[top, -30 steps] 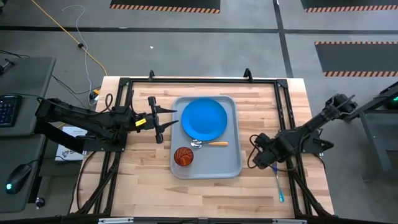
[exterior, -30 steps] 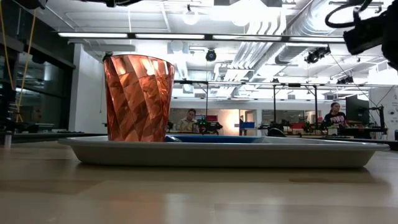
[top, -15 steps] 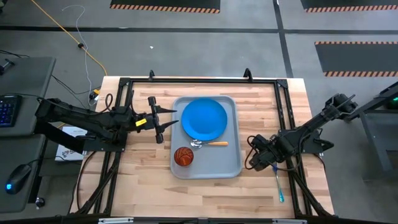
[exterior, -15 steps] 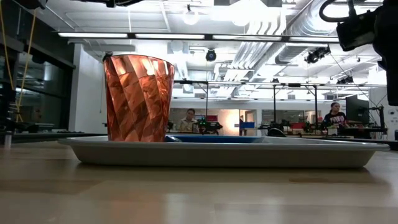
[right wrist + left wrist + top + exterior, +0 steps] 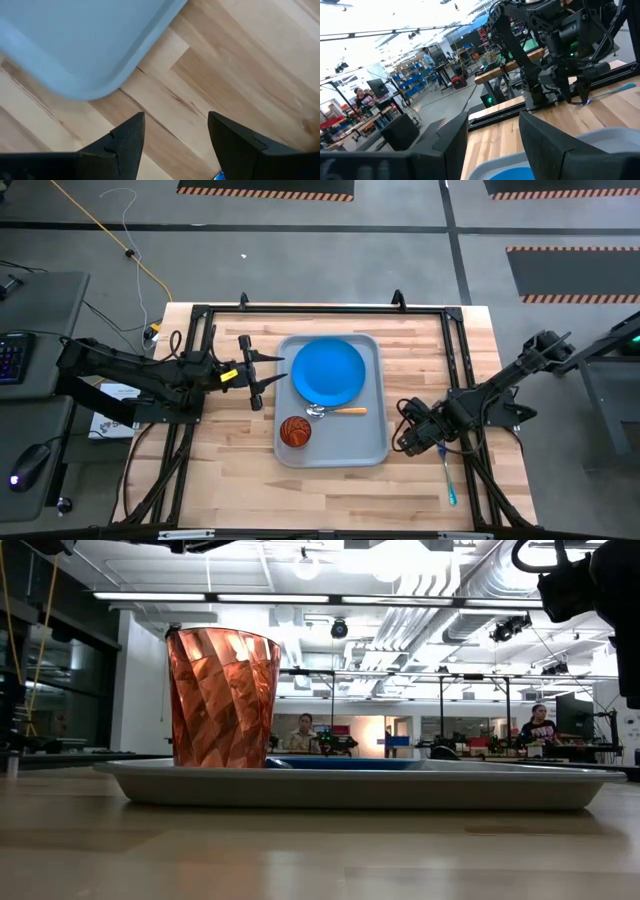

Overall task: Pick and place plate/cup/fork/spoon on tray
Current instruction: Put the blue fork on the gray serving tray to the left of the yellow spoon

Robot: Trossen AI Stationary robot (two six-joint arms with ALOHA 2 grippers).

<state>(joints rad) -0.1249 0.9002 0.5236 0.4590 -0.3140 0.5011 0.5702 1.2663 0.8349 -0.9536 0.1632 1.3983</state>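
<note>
The pale grey-blue tray (image 5: 378, 442) lies mid-table. On it are the blue plate (image 5: 328, 372) at the far end, the red cup (image 5: 295, 431) standing upright at the near left, and the orange-handled spoon (image 5: 343, 411) lying flat between them. The teal-handled fork (image 5: 449, 480) lies on the table to the right of the tray, near the front. My right gripper (image 5: 407, 442) is open and empty, pointing down, just off the tray's near right corner (image 5: 75, 55). My left gripper (image 5: 262, 375) is open and empty, left of the tray.
A black frame (image 5: 300, 309) runs around the table's edges. Bare wood lies between the tray and the fork (image 5: 190, 90). The low view shows the cup (image 5: 222, 698) and the tray rim (image 5: 360, 785), with people at benches far behind.
My right gripper has gone a little toward the table's near edge and left, closer to the tray's near right corner. It stays open.
</note>
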